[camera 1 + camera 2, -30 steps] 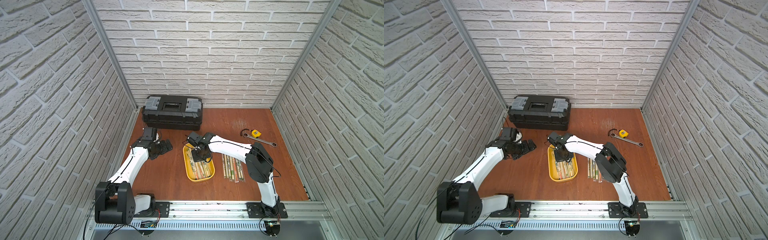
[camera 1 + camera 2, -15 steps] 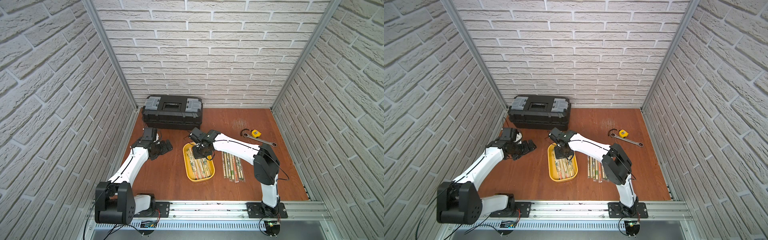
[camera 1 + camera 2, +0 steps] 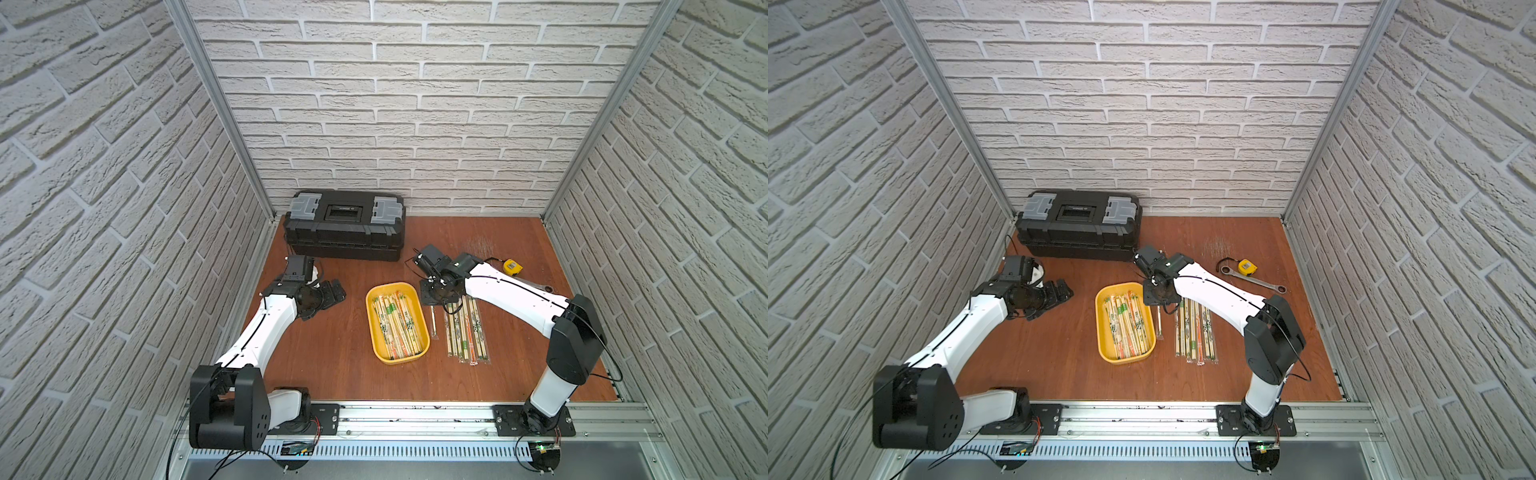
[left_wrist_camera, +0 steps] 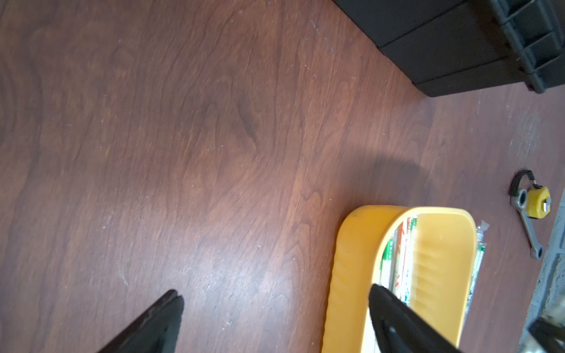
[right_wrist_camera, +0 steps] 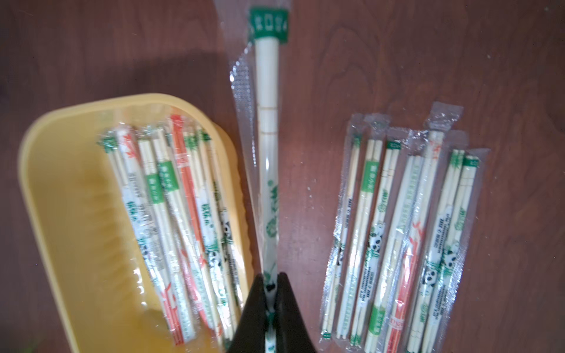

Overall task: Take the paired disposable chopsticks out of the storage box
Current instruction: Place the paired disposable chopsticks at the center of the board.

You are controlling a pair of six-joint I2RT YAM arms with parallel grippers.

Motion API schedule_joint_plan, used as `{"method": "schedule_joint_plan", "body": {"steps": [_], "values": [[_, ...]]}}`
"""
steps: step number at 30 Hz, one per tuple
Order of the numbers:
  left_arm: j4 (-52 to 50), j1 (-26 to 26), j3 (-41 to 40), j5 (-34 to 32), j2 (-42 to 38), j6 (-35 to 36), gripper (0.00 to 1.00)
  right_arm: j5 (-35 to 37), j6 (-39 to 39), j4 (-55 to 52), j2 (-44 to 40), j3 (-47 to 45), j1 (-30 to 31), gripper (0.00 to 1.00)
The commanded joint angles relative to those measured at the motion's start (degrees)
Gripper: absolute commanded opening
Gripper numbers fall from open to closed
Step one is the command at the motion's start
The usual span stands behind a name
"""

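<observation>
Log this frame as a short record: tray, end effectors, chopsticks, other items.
tray: holds many sleeved pairs
right end effector: shut on one chopstick pair, between tray and table row
left end effector: open, empty, left of tray
table row: pairs lying right of tray
other: toolbox, tape measure, wrench at back

Glossy plastic tray (image 5: 76,214) — clear shiny-sleeved bamboo chopsticks (image 5: 394,244) — scuffed wooden tabletop (image 4: 183,152).

Storage box (image 3: 371,324): one. Toolbox (image 3: 345,232): one. Tape measure (image 3: 512,266): one. Wrench (image 3: 1254,280): one. Paired disposable chopsticks (image 5: 397,238): about seven on the bench (image 3: 332,353), one held singly, overlapping boxed heap uncountable.
</observation>
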Motion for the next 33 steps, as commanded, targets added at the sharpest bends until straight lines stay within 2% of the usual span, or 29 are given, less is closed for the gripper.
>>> {"method": "schedule_joint_plan", "body": {"steps": [1,14,33], "values": [[0.52,-0.43,-0.04,0.28,-1.37,-0.58,0.98,3.24,1.48,-0.06,-0.82,-2.65,0.09,0.09],[-0.54,-2.05,1.10,-0.72,-1.44,-1.08,0.98,1.65,2.40,3.87,6.36,-6.53,0.89,0.09],[-0.83,-2.75,2.13,-0.95,-0.49,-0.51,0.98,7.09,4.29,1.94,10.11,-7.23,0.65,0.10]]}}
